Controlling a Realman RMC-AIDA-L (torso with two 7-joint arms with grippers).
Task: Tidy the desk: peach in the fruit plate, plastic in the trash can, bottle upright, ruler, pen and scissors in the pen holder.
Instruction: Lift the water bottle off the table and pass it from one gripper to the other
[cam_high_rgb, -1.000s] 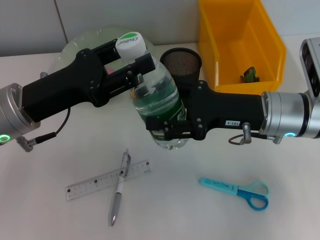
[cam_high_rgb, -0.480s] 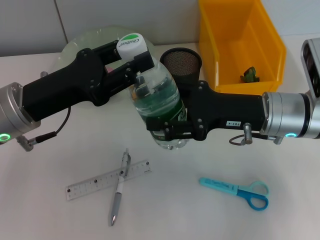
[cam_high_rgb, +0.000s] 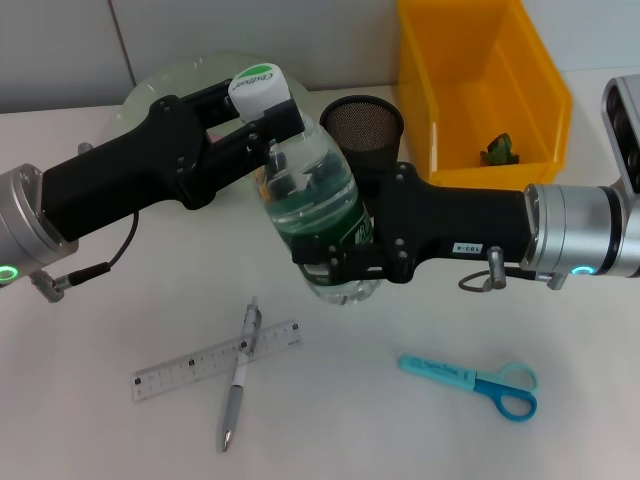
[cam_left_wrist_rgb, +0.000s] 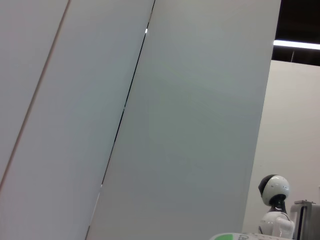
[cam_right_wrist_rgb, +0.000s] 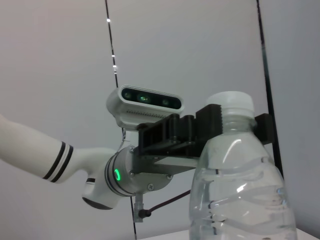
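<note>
A clear bottle (cam_high_rgb: 318, 200) with a green label and a white cap (cam_high_rgb: 257, 86) hangs over the desk, its top leaning toward the left. My left gripper (cam_high_rgb: 268, 125) is shut on its neck just under the cap. My right gripper (cam_high_rgb: 335, 265) is shut on its lower body. In the right wrist view the bottle (cam_right_wrist_rgb: 240, 190) fills the foreground, with the left gripper (cam_right_wrist_rgb: 232, 122) clamped at the neck. The pen (cam_high_rgb: 240, 375) lies across the ruler (cam_high_rgb: 215, 358) near the front. The blue scissors (cam_high_rgb: 470, 385) lie at the front right. The black mesh pen holder (cam_high_rgb: 362, 125) stands behind the bottle. The peach is hidden.
A pale green plate (cam_high_rgb: 150, 88) sits at the back left, partly behind my left arm. A yellow bin (cam_high_rgb: 480, 90) at the back right holds a small green crumpled piece (cam_high_rgb: 498, 150). Both arms span the middle of the desk.
The bottle's cap end has hardly moved, and its base has sunk a little. The pen, ruler and scissors have not moved.
</note>
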